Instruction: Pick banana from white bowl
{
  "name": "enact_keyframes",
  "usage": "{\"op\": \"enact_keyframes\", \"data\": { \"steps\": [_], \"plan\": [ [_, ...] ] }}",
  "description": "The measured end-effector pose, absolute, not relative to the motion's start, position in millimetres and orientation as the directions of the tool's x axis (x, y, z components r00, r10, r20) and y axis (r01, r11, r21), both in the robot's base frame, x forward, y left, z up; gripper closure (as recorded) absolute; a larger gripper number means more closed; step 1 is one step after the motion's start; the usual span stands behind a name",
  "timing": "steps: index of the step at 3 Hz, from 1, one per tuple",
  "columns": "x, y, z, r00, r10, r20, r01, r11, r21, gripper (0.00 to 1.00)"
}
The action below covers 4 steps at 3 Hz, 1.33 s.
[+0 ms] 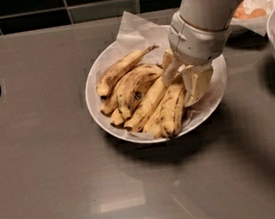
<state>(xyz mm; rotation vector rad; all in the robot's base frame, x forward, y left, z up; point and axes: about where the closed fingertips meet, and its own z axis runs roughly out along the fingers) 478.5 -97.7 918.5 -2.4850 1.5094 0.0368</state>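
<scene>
Hovering the gripper (183,79) over the white bowl's (91,95) right half, fingers closed, I am gripping the banana (147,106), its long axis running down-left from the fingertips.

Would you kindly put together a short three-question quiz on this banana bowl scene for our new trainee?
1. True or false: the gripper is at the right side of the white bowl, among the bananas.
2. What does the smaller bowl at the top right hold? A) round orange fruits B) bananas C) spoons
3. Fill in: the white bowl is lined with crinkled white ____.
Key: 1 true; 2 A; 3 paper.
</scene>
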Motion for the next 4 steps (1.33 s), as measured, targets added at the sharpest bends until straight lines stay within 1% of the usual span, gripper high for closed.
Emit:
{"op": "enact_keyframes", "data": {
  "steps": [1,3,4],
  "plan": [
    [476.0,-94.0,934.3,0.482,-0.868,-0.124,-0.862,-0.444,-0.244,1.00],
    [459.2,-85.2,988.1,0.512,-0.857,-0.058,-0.793,-0.446,-0.415,1.00],
    [459.2,-85.2,988.1,0.512,-0.857,-0.058,-0.793,-0.446,-0.415,1.00]
  ]
}}
